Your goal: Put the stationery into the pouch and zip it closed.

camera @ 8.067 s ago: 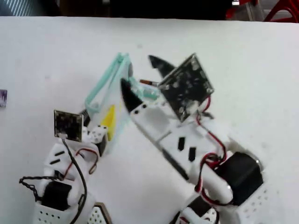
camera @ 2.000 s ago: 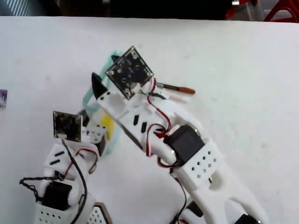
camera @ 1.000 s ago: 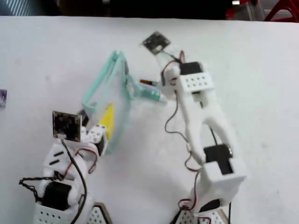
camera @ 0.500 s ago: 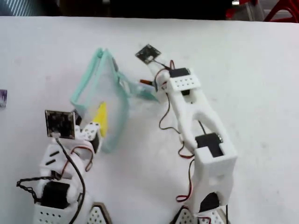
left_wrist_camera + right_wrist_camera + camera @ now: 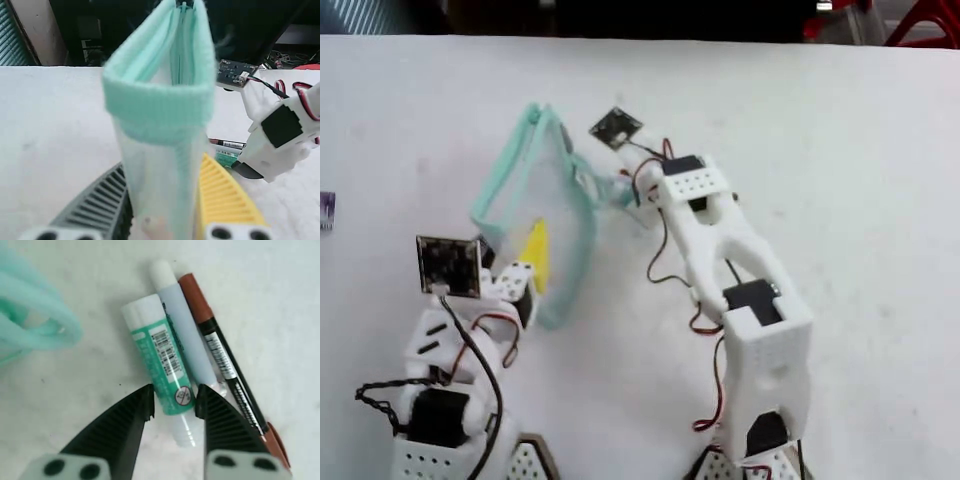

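The white table (image 5: 840, 150) holds one pouch (image 5: 532, 205) and, seemingly, three stationery pieces (image 5: 167, 362).

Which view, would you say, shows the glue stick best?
The right wrist view: the green glue stick lies whole, its end in the open right gripper. The left wrist view catches a sliver beyond the pouch; the high view, a blurred bit.

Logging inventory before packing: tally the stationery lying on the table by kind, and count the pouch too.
Green-labelled tube: 1
Pale blue pen: 1
Brown-capped pen: 1
Mint pouch: 1
Total: 4
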Available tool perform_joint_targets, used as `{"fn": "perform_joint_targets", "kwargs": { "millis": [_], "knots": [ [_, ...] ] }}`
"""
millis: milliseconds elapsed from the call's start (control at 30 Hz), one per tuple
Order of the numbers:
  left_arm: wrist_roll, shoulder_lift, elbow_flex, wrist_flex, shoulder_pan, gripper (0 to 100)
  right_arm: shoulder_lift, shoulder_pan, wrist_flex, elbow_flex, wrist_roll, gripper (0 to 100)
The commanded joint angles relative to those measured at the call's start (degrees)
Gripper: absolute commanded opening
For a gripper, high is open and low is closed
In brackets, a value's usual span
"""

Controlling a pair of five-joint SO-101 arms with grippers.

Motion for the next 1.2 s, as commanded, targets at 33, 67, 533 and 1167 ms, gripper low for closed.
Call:
{"fn": "perform_joint_targets", "kwargs": {
  "millis": [33,67,533,1167],
  "knots": [
    [0.09,-0.22,-0.79,-0.26,-0.13,17,0.22,-0.22,-1.36,-0.79,0.70,13.3],
    [0.09,-0.22,-0.79,-0.26,-0.13,17,0.22,-0.22,-2.24,-0.62,0.70,13.3],
    [0.18,-0.22,-0.79,-0.18,-0.13,17,4.35,-0.57,-0.57,-3.52,7.47,2.2],
    [0.26,-0.22,-0.79,-0.35,-0.04,17,-25.80,3.56,-5.32,17.32,-6.42,1.7]
  ]
}}
